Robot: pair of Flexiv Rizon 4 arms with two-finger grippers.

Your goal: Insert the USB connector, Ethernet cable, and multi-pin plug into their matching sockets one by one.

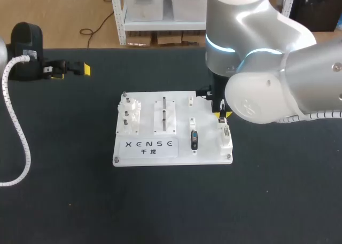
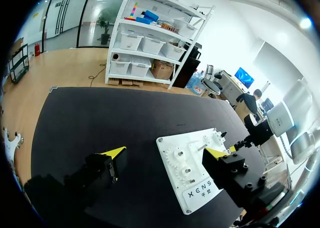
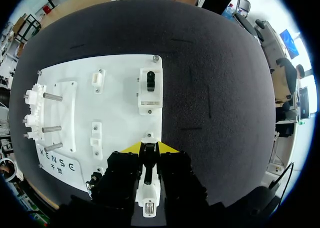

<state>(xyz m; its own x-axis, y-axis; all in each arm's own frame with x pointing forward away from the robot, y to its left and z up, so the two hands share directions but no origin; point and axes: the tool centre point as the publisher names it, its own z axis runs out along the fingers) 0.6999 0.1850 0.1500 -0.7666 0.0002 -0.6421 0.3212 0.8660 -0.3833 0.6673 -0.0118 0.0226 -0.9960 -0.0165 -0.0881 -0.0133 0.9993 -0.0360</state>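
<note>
The white socket board [image 1: 208, 150] lies mid-table. My right gripper [image 1: 222, 115] hangs over its right side, and in the right wrist view it [image 3: 148, 147] is shut on a narrow black plug [image 3: 148, 158]. Just behind the fingers is a white and grey connector piece [image 1: 225, 134]; whether it belongs to the held plug I cannot tell. A black connector [image 1: 194, 140] stands in a white holder near the board's front. Ahead of the right gripper is a socket block with a black insert [image 3: 150, 82]. My left gripper [image 1: 71, 72] rests at the far left, open and empty [image 2: 165, 152].
White gears [image 1: 130, 116] and three metal pegs [image 1: 164, 113] stand on the board's left half. Two small white sockets [image 1: 191, 100] sit mid-board. A white coiled hose [image 1: 16, 132] runs down the table's left edge. Black mat surrounds the board.
</note>
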